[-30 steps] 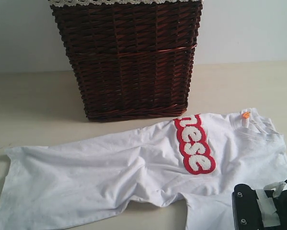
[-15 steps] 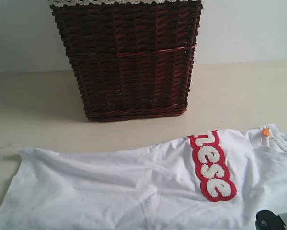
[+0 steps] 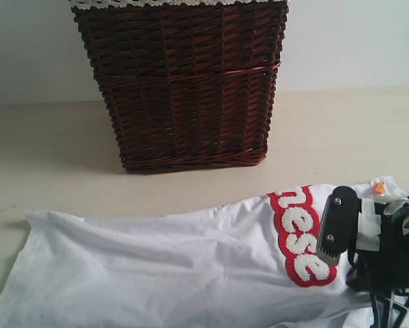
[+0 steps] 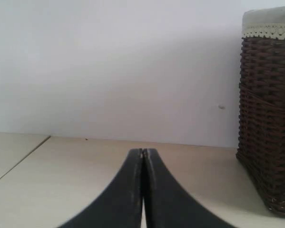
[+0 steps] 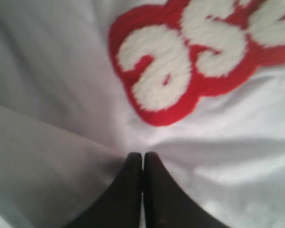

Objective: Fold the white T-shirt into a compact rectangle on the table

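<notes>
From my station I see the white T-shirt (image 3: 156,266) lying spread out and rumpled across the near part of the table (image 3: 54,157), in front of the dark wicker basket (image 3: 184,89) and apart from it. Its red-edged lettering (image 3: 300,236) faces up towards the right end, and a small orange tag (image 3: 379,187) shows at the collar. My right gripper (image 5: 142,156) sits low on the shirt just beside that lettering. Its jaws are pressed fully together, and the cloth puckers into creases that meet at the tips, so it has a pinch of fabric. My left gripper (image 4: 142,153) is closed tight as well, with nothing between its jaws. It hangs over bare table with the basket off to one side.
</notes>
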Tool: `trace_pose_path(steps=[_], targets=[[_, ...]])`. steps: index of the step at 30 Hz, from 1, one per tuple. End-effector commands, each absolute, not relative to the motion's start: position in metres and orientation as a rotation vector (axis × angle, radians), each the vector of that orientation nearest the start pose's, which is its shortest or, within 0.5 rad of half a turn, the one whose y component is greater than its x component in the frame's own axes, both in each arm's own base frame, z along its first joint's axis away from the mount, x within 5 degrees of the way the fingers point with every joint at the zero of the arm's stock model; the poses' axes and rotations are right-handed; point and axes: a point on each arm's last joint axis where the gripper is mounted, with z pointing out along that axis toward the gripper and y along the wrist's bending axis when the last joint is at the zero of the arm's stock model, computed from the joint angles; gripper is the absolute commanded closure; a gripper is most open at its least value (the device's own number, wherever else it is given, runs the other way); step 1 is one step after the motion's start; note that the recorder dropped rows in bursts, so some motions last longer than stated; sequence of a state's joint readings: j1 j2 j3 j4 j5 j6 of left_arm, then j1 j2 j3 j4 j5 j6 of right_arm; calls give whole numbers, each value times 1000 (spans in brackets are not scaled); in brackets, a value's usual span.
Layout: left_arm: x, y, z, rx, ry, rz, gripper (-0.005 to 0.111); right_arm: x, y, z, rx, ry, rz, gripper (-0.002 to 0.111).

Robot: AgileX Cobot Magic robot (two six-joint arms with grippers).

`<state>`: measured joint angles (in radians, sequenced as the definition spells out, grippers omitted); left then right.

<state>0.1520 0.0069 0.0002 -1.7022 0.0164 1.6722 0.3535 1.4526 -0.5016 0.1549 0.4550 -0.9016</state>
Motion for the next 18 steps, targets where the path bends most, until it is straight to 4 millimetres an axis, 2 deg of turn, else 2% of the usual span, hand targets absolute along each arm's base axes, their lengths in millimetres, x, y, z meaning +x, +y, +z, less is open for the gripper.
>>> trace_pose_path(steps=[1, 5, 12, 18], targets=[[56, 7, 213, -122, 1477, 82, 107, 206, 80, 149, -1367, 2379, -23, 108], [56, 7, 213, -122, 1477, 82, 107, 211, 81, 152, -1264, 2359, -34, 108], [56, 7, 213, -122, 1477, 82, 107, 214, 81, 153, -1239, 2329, -48, 108], [56, 7, 213, -122, 1477, 82, 107, 225, 80, 160, -1161, 2236, -96, 108]])
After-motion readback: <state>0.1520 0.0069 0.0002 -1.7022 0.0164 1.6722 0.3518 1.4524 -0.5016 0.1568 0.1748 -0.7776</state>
